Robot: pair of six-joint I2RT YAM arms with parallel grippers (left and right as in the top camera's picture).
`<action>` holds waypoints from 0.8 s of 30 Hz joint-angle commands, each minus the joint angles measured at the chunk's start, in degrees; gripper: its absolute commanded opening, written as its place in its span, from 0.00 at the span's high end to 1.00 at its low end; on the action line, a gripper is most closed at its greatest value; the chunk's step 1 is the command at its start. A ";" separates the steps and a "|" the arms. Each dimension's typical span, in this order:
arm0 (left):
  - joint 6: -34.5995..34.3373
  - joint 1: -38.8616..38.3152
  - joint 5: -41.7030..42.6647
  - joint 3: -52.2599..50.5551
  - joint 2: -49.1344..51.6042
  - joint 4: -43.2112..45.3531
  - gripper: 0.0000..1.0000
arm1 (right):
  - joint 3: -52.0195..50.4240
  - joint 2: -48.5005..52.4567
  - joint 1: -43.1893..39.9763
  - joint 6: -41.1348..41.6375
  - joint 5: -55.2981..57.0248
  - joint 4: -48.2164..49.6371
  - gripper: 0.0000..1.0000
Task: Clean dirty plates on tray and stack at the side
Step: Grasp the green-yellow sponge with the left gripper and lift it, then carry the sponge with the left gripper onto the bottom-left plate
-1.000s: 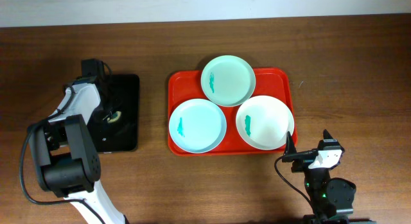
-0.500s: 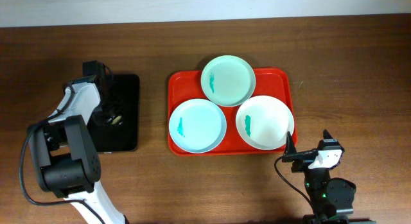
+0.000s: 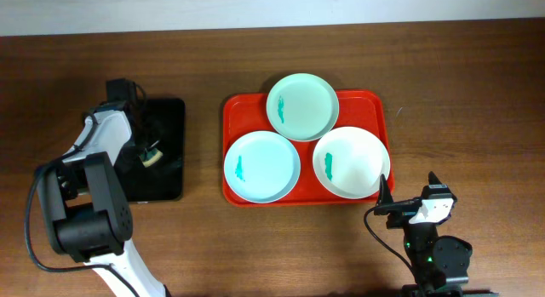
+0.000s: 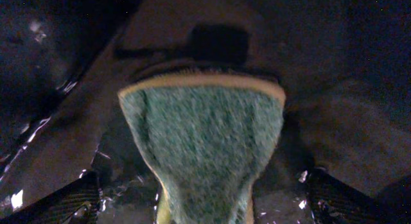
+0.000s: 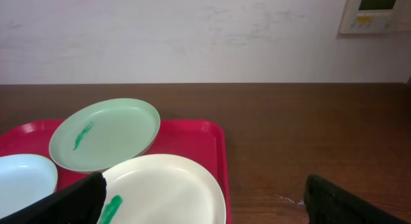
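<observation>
The red tray (image 3: 370, 101) holds three plates, each with a teal smear: a mint plate (image 3: 302, 105) at the back, a pale blue plate (image 3: 261, 166) front left and a white plate (image 3: 351, 162) front right. My left gripper (image 4: 202, 208) is open low over the black tray (image 3: 170, 118). A green sponge (image 4: 202, 140) with a yellow edge lies between its wide-spread fingers, touching neither. My right gripper (image 5: 205, 201) is open and empty near the tray's front right corner, facing the white plate (image 5: 167, 185) and mint plate (image 5: 106, 134).
The black tray lies left of the red tray, mostly under my left arm (image 3: 106, 131). Bare wooden table (image 3: 460, 93) extends to the right of the red tray. A white wall (image 5: 192, 31) rises behind the table.
The sponge on the black tray shows a little more plainly beside my left wrist than half a second ago. Plates, red tray and right arm have not moved.
</observation>
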 commanded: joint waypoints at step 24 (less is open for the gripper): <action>0.22 0.72 -0.33 6.36 -25.92 -11.72 1.00 | -0.50 -0.44 0.28 0.24 0.55 -0.13 0.01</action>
